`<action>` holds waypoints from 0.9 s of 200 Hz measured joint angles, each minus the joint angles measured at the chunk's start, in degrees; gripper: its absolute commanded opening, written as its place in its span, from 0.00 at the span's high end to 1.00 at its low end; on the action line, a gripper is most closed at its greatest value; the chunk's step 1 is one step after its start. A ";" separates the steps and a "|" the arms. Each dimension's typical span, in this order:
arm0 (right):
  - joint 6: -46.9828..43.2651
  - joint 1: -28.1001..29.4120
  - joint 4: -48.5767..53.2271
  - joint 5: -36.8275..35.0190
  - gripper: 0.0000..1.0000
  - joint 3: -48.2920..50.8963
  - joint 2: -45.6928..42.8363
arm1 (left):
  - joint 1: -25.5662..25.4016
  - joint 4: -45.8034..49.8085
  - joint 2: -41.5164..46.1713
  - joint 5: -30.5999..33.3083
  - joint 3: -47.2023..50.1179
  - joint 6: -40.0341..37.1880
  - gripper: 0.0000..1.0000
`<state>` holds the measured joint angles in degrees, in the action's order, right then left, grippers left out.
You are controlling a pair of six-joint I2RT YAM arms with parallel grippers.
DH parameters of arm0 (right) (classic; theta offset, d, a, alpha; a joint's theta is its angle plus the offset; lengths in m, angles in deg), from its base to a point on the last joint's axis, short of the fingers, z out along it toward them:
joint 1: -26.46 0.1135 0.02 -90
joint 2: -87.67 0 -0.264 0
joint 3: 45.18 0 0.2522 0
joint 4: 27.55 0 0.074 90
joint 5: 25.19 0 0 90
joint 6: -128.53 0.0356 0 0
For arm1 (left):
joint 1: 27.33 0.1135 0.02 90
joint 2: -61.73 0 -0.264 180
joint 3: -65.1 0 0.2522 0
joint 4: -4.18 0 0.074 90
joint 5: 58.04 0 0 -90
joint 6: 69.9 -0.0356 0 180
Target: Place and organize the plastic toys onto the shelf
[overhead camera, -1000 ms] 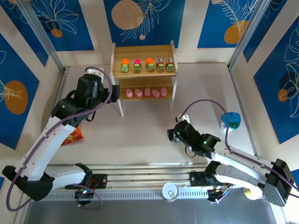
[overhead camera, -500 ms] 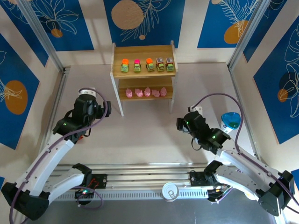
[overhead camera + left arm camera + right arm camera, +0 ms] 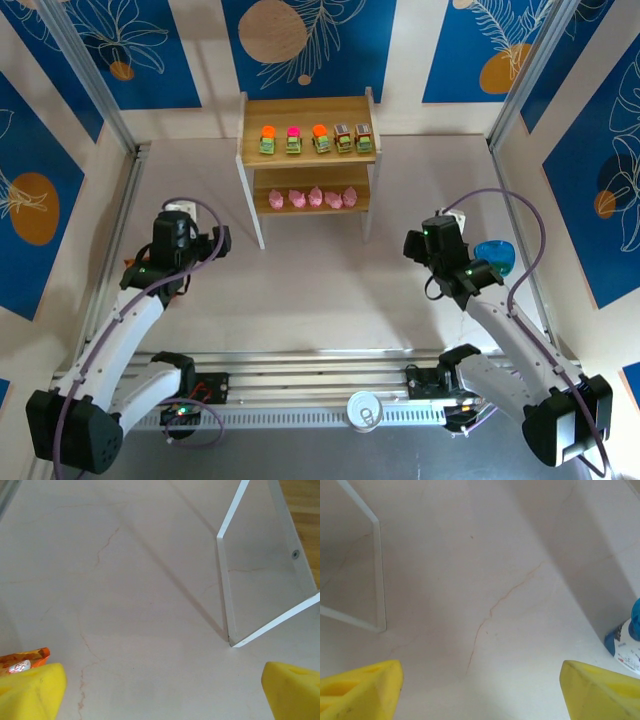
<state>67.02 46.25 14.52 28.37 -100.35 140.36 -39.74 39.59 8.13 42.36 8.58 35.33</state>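
Note:
The shelf (image 3: 306, 110) stands at the back centre of the table. Its top board carries a row of green toy cars (image 3: 315, 138) with orange, magenta and grey-brown tops. A row of pink figures (image 3: 312, 198) lines the lower board. My left gripper (image 3: 215, 240) hovers left of the shelf, open and empty, with yellow fingertips (image 3: 30, 690) apart over bare table and the shelf's white leg (image 3: 227, 595) ahead. My right gripper (image 3: 412, 245) hangs right of the shelf, open and empty, its yellow fingertips (image 3: 360, 690) wide apart near the shelf leg (image 3: 377, 575).
A flat orange snack bag (image 3: 22, 659) lies on the table under my left arm. A blue bowl (image 3: 495, 256) sits at the right, and its blue edge (image 3: 636, 614) is close to my right gripper. A tin can (image 3: 365, 410) stands at the near rail.
Only my left arm has drawn back from the shelf. My left gripper moved down and left away from the lower board. My right gripper swung rightward and up toward the blue bowl.

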 measured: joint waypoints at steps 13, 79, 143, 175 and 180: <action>-0.79 -0.96 -1.36 0.70 0.17 0.02 0.02 | 0.61 -2.16 -0.04 -0.70 1.64 -0.81 0.00; -5.86 -3.39 -10.21 4.33 0.16 2.71 3.45 | 3.56 -18.78 -0.61 -1.25 13.35 -7.89 0.00; -10.12 -7.50 -19.56 9.77 0.12 6.23 2.71 | 8.39 -37.55 -10.45 -4.31 18.14 -10.19 0.00; -12.15 -9.29 -24.85 11.47 0.12 8.22 2.62 | 9.25 -46.40 -15.58 -5.29 19.26 -11.39 0.00; -12.59 -9.38 -25.51 11.65 0.11 8.46 2.67 | 9.29 -47.58 -16.52 -5.49 19.34 -11.61 0.00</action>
<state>54.43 36.88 -10.98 40.02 -91.89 143.02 -30.45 -7.99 -8.40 36.87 27.92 23.72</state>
